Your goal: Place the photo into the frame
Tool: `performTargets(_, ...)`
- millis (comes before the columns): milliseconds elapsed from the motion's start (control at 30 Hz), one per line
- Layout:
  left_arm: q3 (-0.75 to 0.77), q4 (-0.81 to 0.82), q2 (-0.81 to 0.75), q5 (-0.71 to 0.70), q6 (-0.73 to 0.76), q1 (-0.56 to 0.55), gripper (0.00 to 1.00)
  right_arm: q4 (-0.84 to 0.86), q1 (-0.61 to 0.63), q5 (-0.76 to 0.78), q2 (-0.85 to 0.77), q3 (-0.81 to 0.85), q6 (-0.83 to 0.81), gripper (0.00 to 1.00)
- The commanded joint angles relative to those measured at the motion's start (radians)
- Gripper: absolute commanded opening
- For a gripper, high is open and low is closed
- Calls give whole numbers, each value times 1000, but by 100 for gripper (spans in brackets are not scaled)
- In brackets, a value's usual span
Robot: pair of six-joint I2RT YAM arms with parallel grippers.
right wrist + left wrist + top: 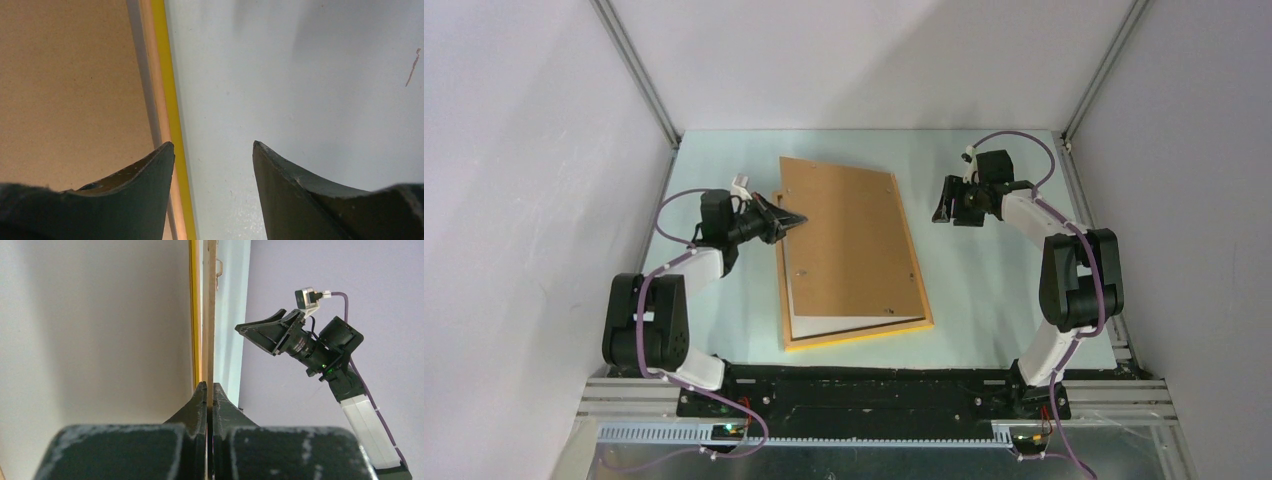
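One pale worktop (994,290) carries everything; two arms rise from its 6 o'clock edge.

One frame (864,334), yellow-orange, lies flat at the centre, its long axis running 12 to 6 o'clock; one brown backing board (849,240) is held tilted over it, left edge raised, long axis nearly the same but set slightly askew. At the 7 o'clock corner this leaves a wedge of one pale sheet (824,322) inside the frame; no print can be made out on it.

The left claw (796,220) sits at 9 o'clock of the frame, pointing towards 3, its tips pressed tight together at the board's left edge, which is pinched between them. The right claw (944,205) hangs at 2 o'clock, just beside the frame, spread fairly wide with nothing in it.

Only the left wrist view shows the board edge-on, with a thin gap between it and the frame's yellow strip; only the right wrist view shows one finger over the frame's rim, the other over bare worktop, and a small brown mark (415,64) there.
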Motion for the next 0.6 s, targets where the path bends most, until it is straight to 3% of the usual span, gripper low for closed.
performTargets(0,0,52,-69,28,2,-14,0,27,-1,-7,-26,-4,-18,63)
performTargets(567,-2,15,-80,12,32,-17,0,24,-2,-8,-31,-4,-19,62)
